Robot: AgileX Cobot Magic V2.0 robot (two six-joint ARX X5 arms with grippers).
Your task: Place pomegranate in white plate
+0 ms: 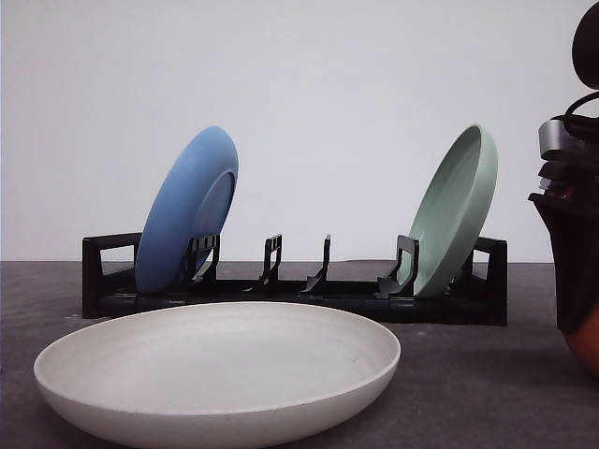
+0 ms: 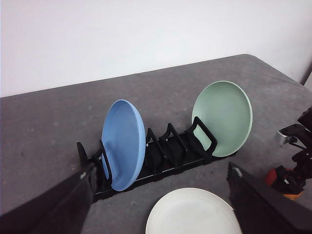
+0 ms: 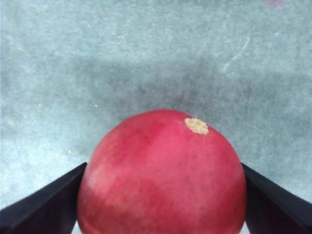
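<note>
Black wedge-shaped pincer fingers, black cable loop, grey wrist collar.

This looks like a robot test bench in a lab rather than a lived-in kitchen. A bare dark grey tabletop stands against a plain white wall. The kitchenware is staged: a black dish rack holding one blue plate and one pale green plate, with a white plate in front.
</note>
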